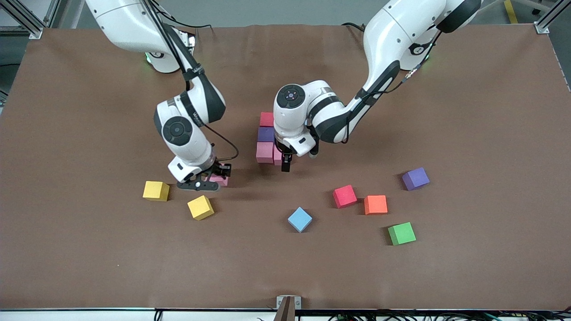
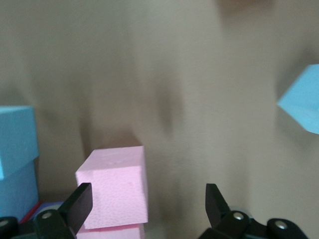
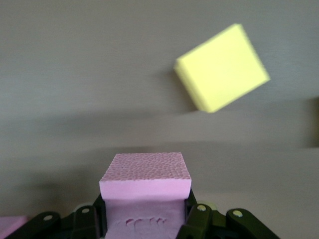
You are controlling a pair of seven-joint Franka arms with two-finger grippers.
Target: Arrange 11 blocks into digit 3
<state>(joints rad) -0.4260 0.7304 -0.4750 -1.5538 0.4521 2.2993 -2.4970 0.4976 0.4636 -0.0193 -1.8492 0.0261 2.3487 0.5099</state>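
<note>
**Front view: clearances and obstructions.** The broad lower band of the table [image 1: 89, 267], below every cube, is open to passage.

- **Centre of frame:** the cube cluster [image 1: 266, 142] blocks the way. The left gripper [image 1: 285, 166] stands with jaws apart just beside it, and its arm slants in from above.
- **Toward the right arm's end:** the right gripper [image 1: 203, 180] is clamped on a pink cube [image 1: 219, 180]. The upper yellow cube [image 1: 156, 191] and the lower yellow cube [image 1: 200, 207] sit near it, leaving only narrow gaps.
- **Lower centre:** the blue cube [image 1: 299, 219] stands alone, with wide lanes on both sides.
- **Toward the left arm's end:** the red cube [image 1: 344, 196] and orange cube [image 1: 375, 204] stand just beside each other. The green cube [image 1: 401, 233] and purple cube [image 1: 415, 179] stand apart from them.
</note>
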